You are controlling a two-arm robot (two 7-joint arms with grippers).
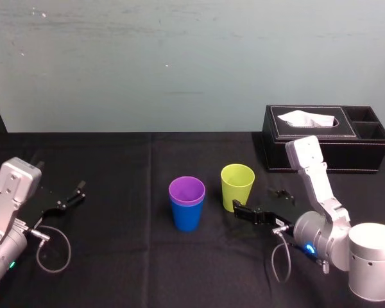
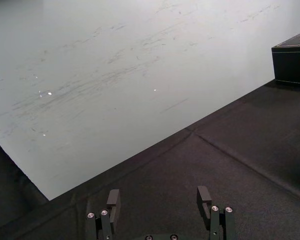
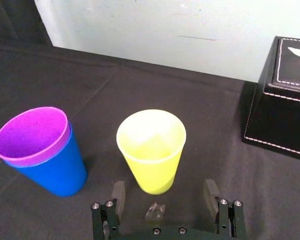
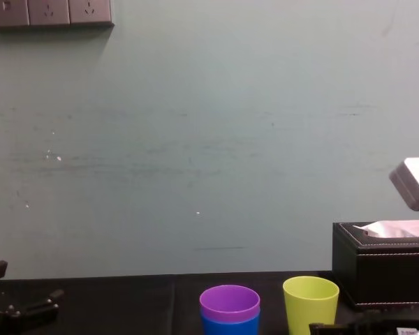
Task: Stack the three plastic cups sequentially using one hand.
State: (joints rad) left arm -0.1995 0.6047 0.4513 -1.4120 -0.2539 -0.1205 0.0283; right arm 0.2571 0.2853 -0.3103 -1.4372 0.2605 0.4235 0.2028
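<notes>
Purple cup (image 3: 31, 131) sits nested inside the blue cup (image 3: 52, 167) in your right wrist view, its rim standing just proud of the blue one. The yellow-green cup (image 3: 151, 150) stands upright just beside that pair, not touching it. Your right gripper (image 3: 164, 192) is released, with one finger on either side of that cup's base and a gap on each side.

In your left wrist view, the left gripper (image 2: 158, 199) is also spread wide, over the black tablecloth (image 2: 230, 150).

From the head view, the yellow-green cup is at 2 o'clock of the nested pair. The black tissue box (image 1: 321, 154) lies at 2 o'clock beyond it. Your right gripper is at 5 o'clock of the yellow-green cup, and the left gripper is well apart at 9 o'clock.

In the chest view, the purple and yellow-green rims stand side by side, apart.
</notes>
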